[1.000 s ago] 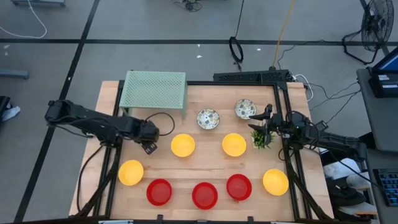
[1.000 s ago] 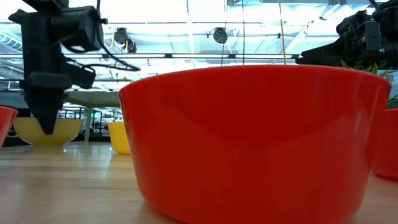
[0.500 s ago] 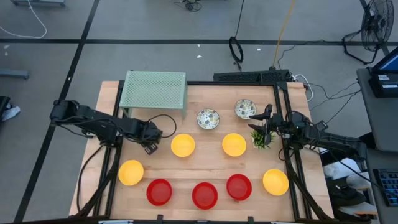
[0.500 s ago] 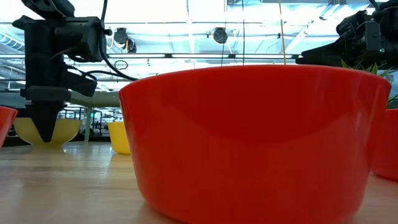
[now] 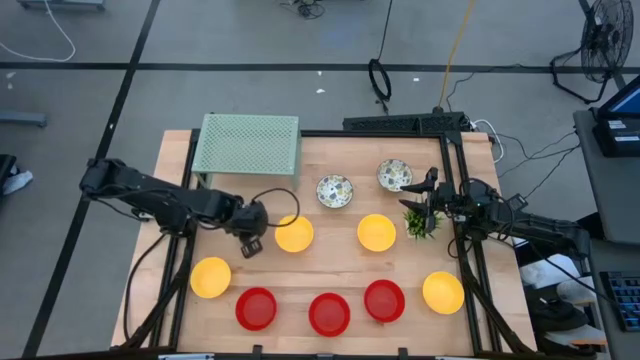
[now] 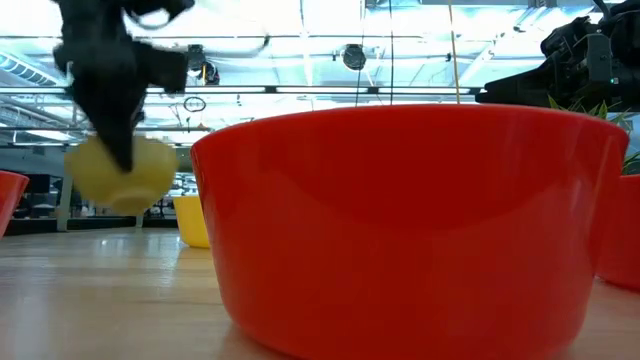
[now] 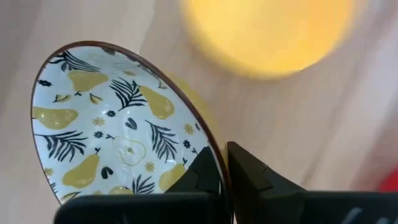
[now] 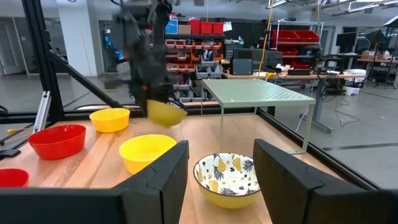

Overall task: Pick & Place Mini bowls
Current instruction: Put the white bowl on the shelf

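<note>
My left gripper (image 5: 250,243) is shut on a mini bowl (image 7: 118,124) that is white inside with a pear and leaf pattern and yellow outside (image 6: 120,175). It hangs above the table, left of a yellow bowl (image 5: 294,233). On the table rest three more yellow bowls (image 5: 376,232), (image 5: 211,277), (image 5: 443,292), three red ones (image 5: 256,308), (image 5: 329,313), (image 5: 384,300) and two patterned ones (image 5: 334,190), (image 5: 394,175). My right gripper (image 8: 221,180) waits open at the right edge, level, facing a patterned bowl (image 8: 227,177) farther off. My left gripper grips the patterned bowl by its rim (image 7: 214,149), one finger (image 7: 202,174) inside the bowl and the other (image 7: 252,177) on its yellow outer wall. The fingers come steeply from above. The bowl hangs tilted below them, lifted clear of the table (image 6: 120,175).
A green mesh rack (image 5: 248,143) stands at the table's far left. A small green plant (image 5: 416,222) sits beside my right gripper. The middle red bowl (image 6: 410,220) fills the low view. Bare wood lies between the two rows of bowls.
My left gripper has shut on the patterned bowl's rim, then risen and gone toward the table's right, closer to the yellow bowl. The bowl, which stood on the table, is now lifted clear and hangs tilted.
</note>
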